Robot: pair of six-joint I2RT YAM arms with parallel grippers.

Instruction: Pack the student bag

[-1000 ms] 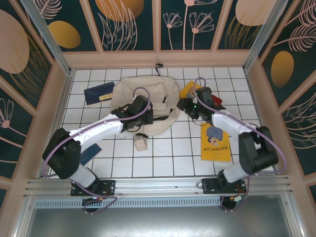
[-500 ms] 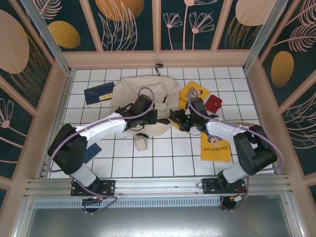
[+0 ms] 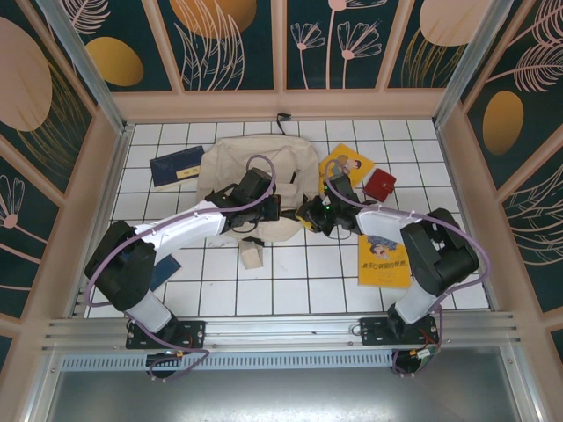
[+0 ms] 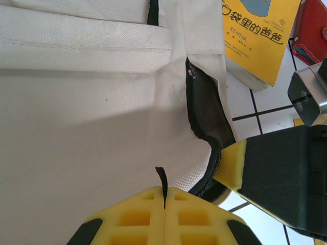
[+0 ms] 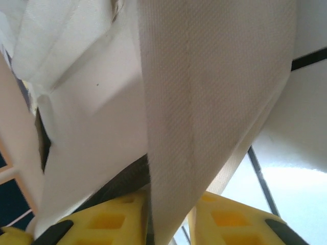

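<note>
The student bag (image 3: 251, 167), beige fabric, lies flat at the back middle of the tiled table. My left gripper (image 3: 269, 211) is at its front, just right of the middle. In the left wrist view its yellow jaws (image 4: 164, 191) are shut on a thin black zipper pull (image 4: 161, 179). Beside it the dark zipper opening (image 4: 203, 120) gapes. My right gripper (image 3: 308, 214) faces it from the right. A beige strip of the bag (image 5: 204, 102) runs between its yellow fingers (image 5: 110, 222), which are closing on it.
A yellow book (image 3: 345, 165) and a red wallet (image 3: 380, 184) lie right of the bag. Another yellow book (image 3: 384, 259) lies under the right arm. A blue book (image 3: 176, 167) is at the back left. A beige fabric strap end lies in front of the bag.
My right gripper has swung left from beside the yellow book to the bag's right edge, and its jaws have narrowed onto the fabric. The left gripper has shifted slightly right, still shut.
</note>
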